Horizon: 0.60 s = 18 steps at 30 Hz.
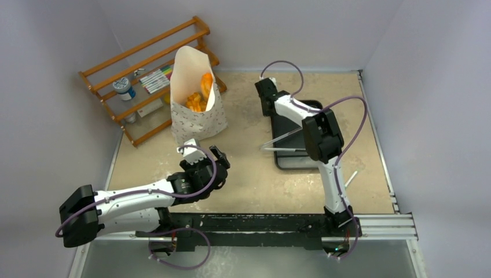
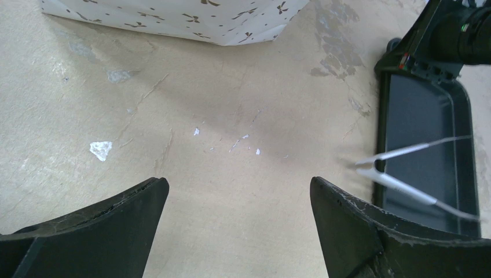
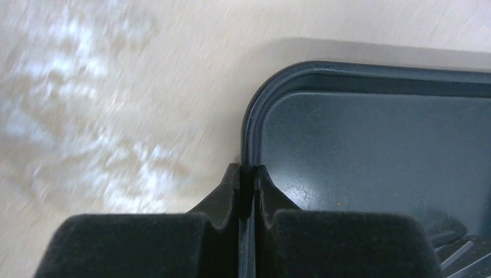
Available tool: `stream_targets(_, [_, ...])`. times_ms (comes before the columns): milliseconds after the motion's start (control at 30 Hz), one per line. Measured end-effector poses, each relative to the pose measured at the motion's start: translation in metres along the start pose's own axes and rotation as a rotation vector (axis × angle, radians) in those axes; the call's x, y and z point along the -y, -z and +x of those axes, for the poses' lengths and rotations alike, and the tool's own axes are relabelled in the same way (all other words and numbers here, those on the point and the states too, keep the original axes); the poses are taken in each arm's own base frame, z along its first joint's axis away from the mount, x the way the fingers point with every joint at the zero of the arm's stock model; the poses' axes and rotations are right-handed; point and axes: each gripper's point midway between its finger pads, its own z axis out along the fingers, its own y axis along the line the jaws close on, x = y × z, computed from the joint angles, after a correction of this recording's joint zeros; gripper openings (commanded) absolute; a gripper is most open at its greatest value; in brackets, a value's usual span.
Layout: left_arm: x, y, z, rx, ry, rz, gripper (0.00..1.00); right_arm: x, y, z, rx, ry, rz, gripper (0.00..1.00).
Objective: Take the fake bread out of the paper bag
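Paper bag [image 1: 197,116] upright, fake bread [image 1: 206,86] half hidden inside. Left gripper [image 2: 238,191] wide open, empty; right gripper [image 3: 248,174] pinches black tray [image 3: 370,145] rim.

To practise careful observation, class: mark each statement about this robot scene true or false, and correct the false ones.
1. The fake bread sits inside the paper bag. True.
2. The left gripper grips the bag. False: it is open over the table, apart from the bag.
3. The right gripper is shut on the rim of the black tray. True.
4. The tongs lie inside the bag. False: they lie partly on the tray.
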Motion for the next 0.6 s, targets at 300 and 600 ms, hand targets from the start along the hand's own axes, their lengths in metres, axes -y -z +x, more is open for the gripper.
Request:
stream_targets(300, [0.019,-0.002,-0.001,-0.006,-0.034,0.021,0.95,0.056,-0.043,-0.044,0.086,0.144,0.052,0.0])
stream_targets(600, [0.021,-0.008,0.015,-0.042,-0.112,0.019,0.96,0.091,-0.065,-0.064,0.19,0.341,0.109,0.0])
